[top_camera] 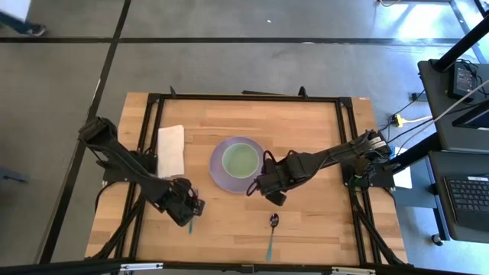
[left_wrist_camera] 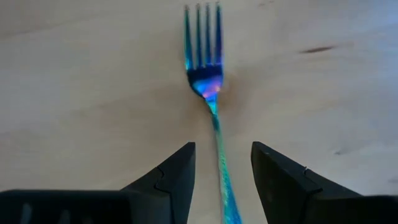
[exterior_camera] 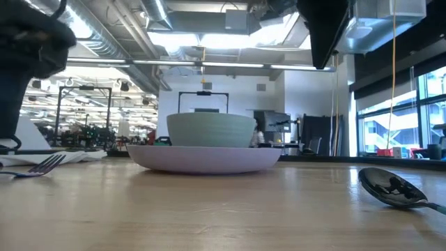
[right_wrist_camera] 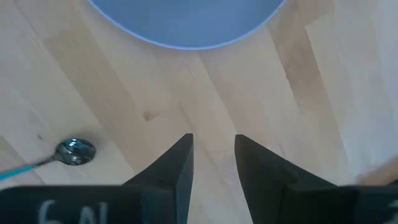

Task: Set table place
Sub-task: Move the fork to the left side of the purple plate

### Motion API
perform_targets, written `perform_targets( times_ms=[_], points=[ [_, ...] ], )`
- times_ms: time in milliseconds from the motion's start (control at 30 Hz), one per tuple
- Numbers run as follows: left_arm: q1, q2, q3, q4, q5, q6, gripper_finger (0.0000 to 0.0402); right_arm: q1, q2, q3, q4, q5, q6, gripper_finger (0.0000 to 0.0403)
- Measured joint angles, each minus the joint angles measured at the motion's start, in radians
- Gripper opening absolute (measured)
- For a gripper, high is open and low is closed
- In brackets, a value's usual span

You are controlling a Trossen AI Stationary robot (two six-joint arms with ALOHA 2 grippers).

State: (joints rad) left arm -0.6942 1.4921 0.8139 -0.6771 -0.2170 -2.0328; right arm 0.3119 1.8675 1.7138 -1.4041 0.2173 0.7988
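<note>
An iridescent blue fork [left_wrist_camera: 211, 93] lies flat on the wooden table [top_camera: 306, 214], left of the plate; it also shows in the low view [exterior_camera: 35, 166]. My left gripper [left_wrist_camera: 222, 146] is open, pointing down over the fork's handle [left_wrist_camera: 219, 155], with one finger on either side and a gap to each. A green bowl [top_camera: 241, 159] stands in a lavender plate [top_camera: 220, 172] at the table's middle. A spoon [top_camera: 273, 223] with a teal handle lies near the front edge. My right gripper [right_wrist_camera: 213, 137] is open and empty above bare wood, just off the plate's near right rim [right_wrist_camera: 186, 37].
A white napkin [top_camera: 170, 150] lies at the table's left, beyond the fork. Black frame rails [top_camera: 244, 98] run along the table's edges. Bare wood lies to the right of the plate and spoon. The room behind shows shelving and windows in the low view.
</note>
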Motion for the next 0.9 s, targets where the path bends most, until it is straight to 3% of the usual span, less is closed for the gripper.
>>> perform_targets(
  times_ms=[233,467,600,767,900],
  points=[
    [0.005,0.109,0.000,0.102,0.049,-0.001,0.0149,0.000,0.000,0.000,0.000,0.000,0.011,0.0121],
    [0.010,0.145,0.004,0.102,0.046,-0.003,0.0144,0.000,0.000,0.000,0.002,0.000,0.011,0.0121],
    [0.012,0.147,0.003,0.084,0.049,-0.003,0.0106,0.000,0.000,0.000,0.002,0.000,0.011,0.0121],
    [0.021,0.147,0.002,0.064,0.042,-0.002,0.0018,0.000,0.001,0.000,0.014,0.000,0.009,0.0121],
    [0.055,0.147,0.002,0.055,0.065,0.000,0.0012,0.000,0.001,0.000,0.034,0.000,0.007,0.0121]
  ],
)
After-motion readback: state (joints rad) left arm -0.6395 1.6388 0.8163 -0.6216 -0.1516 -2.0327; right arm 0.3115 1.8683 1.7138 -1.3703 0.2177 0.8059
